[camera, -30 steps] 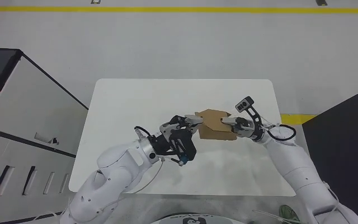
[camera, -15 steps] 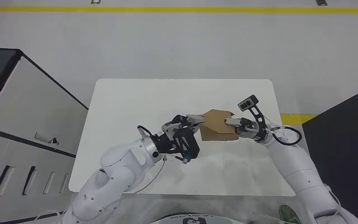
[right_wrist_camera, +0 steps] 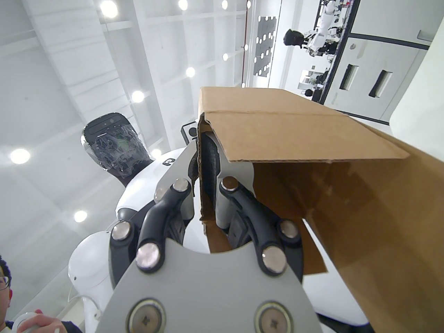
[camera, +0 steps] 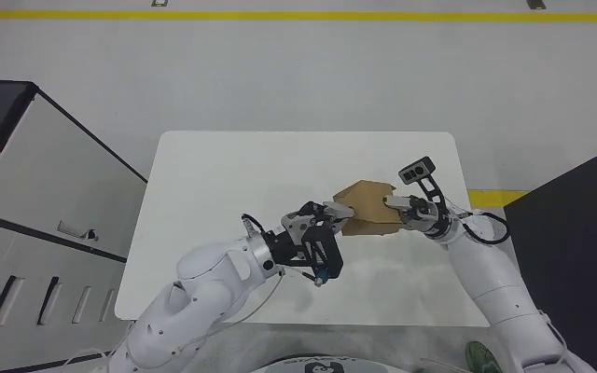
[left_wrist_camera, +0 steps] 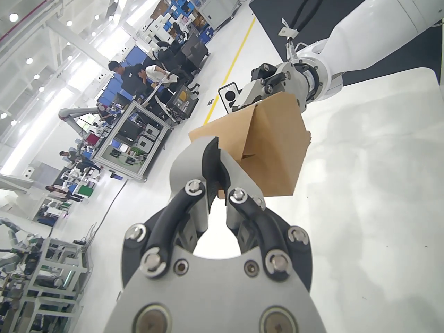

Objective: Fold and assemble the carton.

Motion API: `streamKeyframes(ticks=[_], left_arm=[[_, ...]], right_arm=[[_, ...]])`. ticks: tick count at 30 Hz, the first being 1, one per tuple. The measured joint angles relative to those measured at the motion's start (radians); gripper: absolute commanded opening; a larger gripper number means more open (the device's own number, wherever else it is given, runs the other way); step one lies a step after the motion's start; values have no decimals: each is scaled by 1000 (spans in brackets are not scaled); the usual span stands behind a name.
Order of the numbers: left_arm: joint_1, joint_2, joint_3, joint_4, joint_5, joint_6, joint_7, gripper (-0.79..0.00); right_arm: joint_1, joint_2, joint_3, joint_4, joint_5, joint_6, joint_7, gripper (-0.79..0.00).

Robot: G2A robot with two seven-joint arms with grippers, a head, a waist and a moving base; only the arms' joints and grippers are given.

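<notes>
White table (camera: 233, 177), with a grey cabinet (camera: 56, 177) off its left side, a dark panel (camera: 560, 252) off its right and a yellow floor line (camera: 298, 15) beyond. Both arms were bent inward over the table's right half, the left hand (left_wrist_camera: 220, 161) shut against the outside of the brown carton (camera: 368, 207), the right hand (right_wrist_camera: 204, 150) clamped on a wall at its open opposite end, one finger inside. The carton lay between the two hands, partly folded; whether it touched the table could not be told.
</notes>
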Motion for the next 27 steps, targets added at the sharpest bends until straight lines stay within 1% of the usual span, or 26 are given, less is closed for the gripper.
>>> streamKeyframes(ticks=[5, 8, 16, 20, 24, 27], left_arm=[[-6, -3, 17, 11, -5, 2, 3, -785], [-3, -4, 9, 21, -28, 21, -7, -785], [-2, -4, 8, 21, -29, 25, -7, -785], [7, -4, -2, 22, -28, 41, -2, -785], [17, -1, -14, 15, -22, 36, 1, -785], [19, 1, -18, 7, -11, 16, 4, -785]], right_arm=[[3, 6, -26, 3, 27, 4, 0, -785], [8, 8, -35, 11, 25, 13, 0, -785], [7, 8, -34, 10, 24, 12, 0, -785], [1, 8, -30, -8, -10, 14, -35, -785], [1, 8, -22, -7, -30, 11, -19, -785], [6, 7, -21, -1, -32, 3, 0, -785]])
